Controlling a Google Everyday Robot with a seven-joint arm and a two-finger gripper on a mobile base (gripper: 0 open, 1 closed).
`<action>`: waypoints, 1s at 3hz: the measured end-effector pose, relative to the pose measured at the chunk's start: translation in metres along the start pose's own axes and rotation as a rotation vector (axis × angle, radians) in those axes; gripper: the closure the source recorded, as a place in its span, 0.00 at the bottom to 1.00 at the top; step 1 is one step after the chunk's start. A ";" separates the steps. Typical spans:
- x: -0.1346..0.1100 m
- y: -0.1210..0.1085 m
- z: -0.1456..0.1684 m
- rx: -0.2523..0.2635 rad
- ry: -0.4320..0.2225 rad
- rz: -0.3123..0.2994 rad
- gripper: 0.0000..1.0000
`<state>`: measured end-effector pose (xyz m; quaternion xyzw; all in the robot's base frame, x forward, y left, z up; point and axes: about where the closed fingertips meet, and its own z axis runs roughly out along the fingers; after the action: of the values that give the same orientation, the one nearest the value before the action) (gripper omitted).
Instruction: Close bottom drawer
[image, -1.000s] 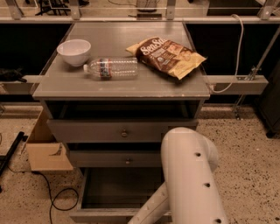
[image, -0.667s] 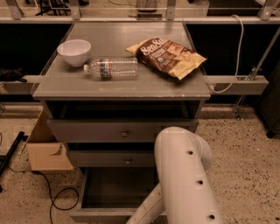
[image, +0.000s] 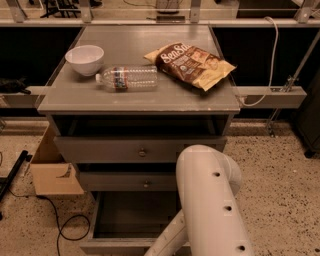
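The bottom drawer (image: 131, 219) of the grey cabinet stands pulled out toward me, its plain grey box interior empty. Only the top edge of its front (image: 117, 245) shows at the frame's lower edge; the knob is out of view. Above it sit the middle drawer (image: 127, 182) and the top drawer (image: 135, 149), each with a small round knob. My white arm (image: 210, 205) fills the lower right, with a thinner link running down past the drawer's front. The gripper is below the frame and not in view.
On the cabinet top (image: 140, 97) lie a white bowl (image: 84, 59), a clear plastic bottle (image: 127, 78) on its side and a brown chip bag (image: 191, 64). A cardboard box (image: 51, 167) and a black cable (image: 60, 227) are on the speckled floor to the left.
My white arm has shifted a little to the left across the lower frame. The drawers and the items on top have not moved.
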<state>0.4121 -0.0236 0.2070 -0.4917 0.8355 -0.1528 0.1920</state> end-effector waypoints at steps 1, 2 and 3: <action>0.000 0.000 0.000 0.000 0.000 0.000 0.40; 0.000 0.000 0.000 0.000 0.000 0.000 0.71; 0.000 0.000 0.000 0.000 0.000 0.000 0.94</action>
<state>0.4122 -0.0236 0.2069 -0.4919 0.8354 -0.1528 0.1919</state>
